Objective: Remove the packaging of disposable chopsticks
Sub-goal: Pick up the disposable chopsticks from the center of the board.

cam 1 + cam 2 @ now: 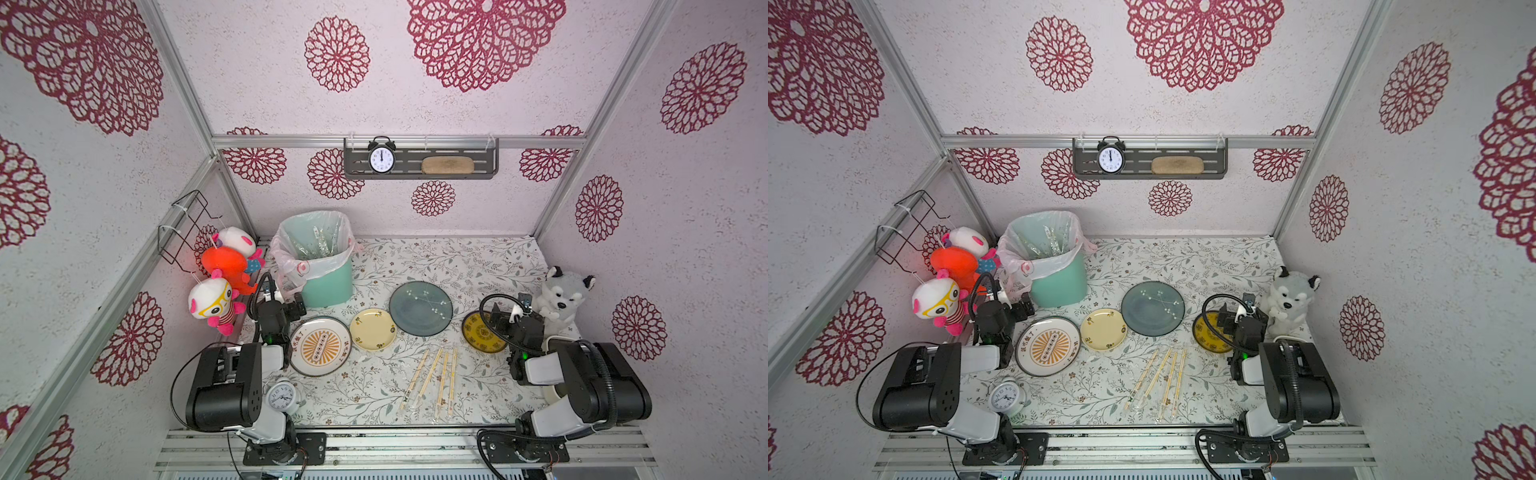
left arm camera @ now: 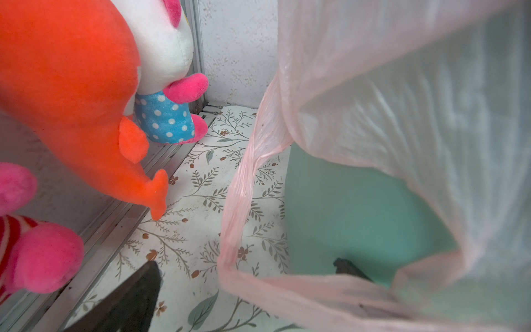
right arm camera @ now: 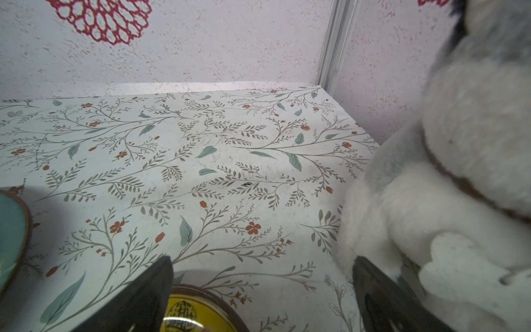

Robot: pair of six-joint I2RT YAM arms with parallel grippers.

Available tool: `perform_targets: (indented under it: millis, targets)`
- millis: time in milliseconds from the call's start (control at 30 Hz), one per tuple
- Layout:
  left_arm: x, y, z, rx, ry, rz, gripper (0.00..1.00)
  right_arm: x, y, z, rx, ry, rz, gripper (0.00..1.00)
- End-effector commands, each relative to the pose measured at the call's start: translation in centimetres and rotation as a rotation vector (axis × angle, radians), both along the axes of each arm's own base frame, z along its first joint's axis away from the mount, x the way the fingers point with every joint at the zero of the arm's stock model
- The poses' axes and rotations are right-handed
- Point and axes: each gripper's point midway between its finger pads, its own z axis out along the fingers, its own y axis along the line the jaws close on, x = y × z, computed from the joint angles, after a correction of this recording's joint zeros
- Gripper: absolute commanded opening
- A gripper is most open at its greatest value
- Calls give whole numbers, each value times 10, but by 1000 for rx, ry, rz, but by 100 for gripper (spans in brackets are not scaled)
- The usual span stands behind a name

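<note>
Left gripper (image 2: 247, 263): hangs low, jaws wide apart and empty, beside the mint bin (image 1: 328, 286) at far left, arm folded back. Right gripper (image 3: 263, 258): equally wide and empty, above the yellow plate (image 1: 473, 332), next to the husky plush (image 1: 561, 299). Inside the bin's liner bag (image 1: 286, 259): clear packaging (image 1: 318, 243). Near centre on the table (image 1: 478, 266): disposable chopsticks (image 1: 432, 380), four pairs side by side, each in a clear sleeve.

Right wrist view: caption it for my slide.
Open, empty right hand above yellow plate, beside grey husky plush.

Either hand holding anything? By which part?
Nothing held. Left hand open beside the bin; right hand open by the yellow plate; the chopsticks lie apart from both.
</note>
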Motion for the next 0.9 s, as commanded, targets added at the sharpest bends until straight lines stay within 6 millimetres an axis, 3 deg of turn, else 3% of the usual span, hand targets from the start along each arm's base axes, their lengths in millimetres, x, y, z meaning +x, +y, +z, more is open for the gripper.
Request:
perform_targets:
  millis: [0,167,333,500,667,867]
  targets:
    - [6,4,11,20,-34,6,98,10,0,21,-14,-73,-4,99]
    - [2,6,12,24,-50,16,98,5,-2,28,-14,-99,-12,99]
    - [-20,15,34,26,-141,94,98,9,5,38,-19,-76,29,99]
    - [-20,8,42,36,-86,48,98,15,10,46,-10,-20,56,99]
    - [-37,10,47,30,-67,70,98,19,23,57,30,18,118,99]
    - [-56,4,61,15,-49,50,98,13,42,89,143,-21,194,99]
